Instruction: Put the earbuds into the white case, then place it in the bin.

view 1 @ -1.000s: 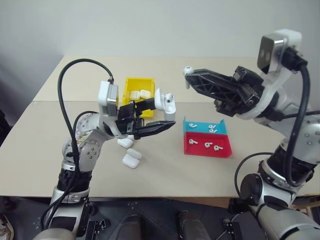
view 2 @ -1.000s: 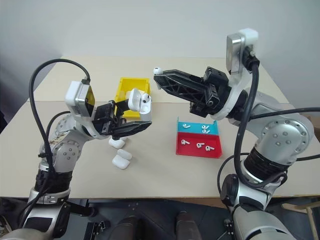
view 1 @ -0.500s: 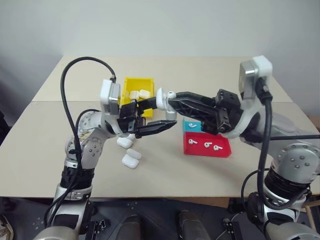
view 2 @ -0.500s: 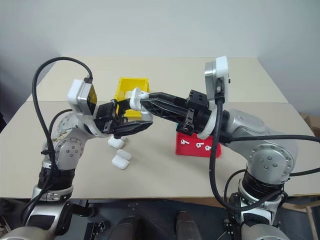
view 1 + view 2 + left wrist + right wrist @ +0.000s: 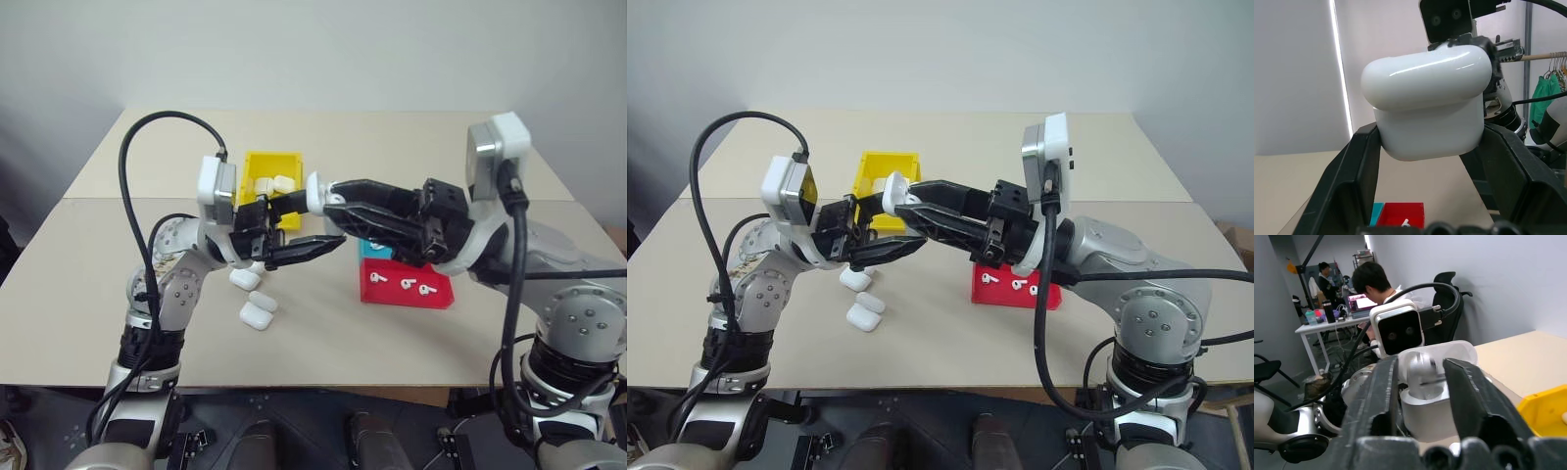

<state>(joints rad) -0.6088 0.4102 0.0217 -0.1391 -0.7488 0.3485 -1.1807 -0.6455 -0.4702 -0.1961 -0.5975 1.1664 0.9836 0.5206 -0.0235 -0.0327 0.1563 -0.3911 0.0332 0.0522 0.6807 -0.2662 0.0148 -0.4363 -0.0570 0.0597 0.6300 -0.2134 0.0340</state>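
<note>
I am steering a two-armed robot over a beige table (image 5: 411, 147), and both arms meet above its middle. My left gripper (image 5: 318, 227) is clenched on the white case (image 5: 319, 193), which it holds up in the air with the hinged lid open. My right gripper (image 5: 331, 196) reaches in from the other side with its fingertips right at the open case; its two black fingers (image 5: 1469, 396) stand apart on either side of the case, gripping nothing that I can make out. In the right wrist view one earbud (image 5: 1421, 373) sits down in the open case, so I judge that at least one is in. Whether its partner is already seated I cannot tell (the lid and fingers hide that side). On the table toward my right lie a shallow red tray (image 5: 406, 287) with three loose earbuds (image 5: 402, 284) and, just behind it, a blue tray (image 5: 370, 249) mostly covered by my arm. The yellow bin (image 5: 263, 168) stands behind my left gripper with a few white cases already in it. Two more cases (image 5: 257, 313) lie on the table below that gripper. By my reckoning the job is about halfway: the lid has yet to close, and the case must then go to the bin.
</note>
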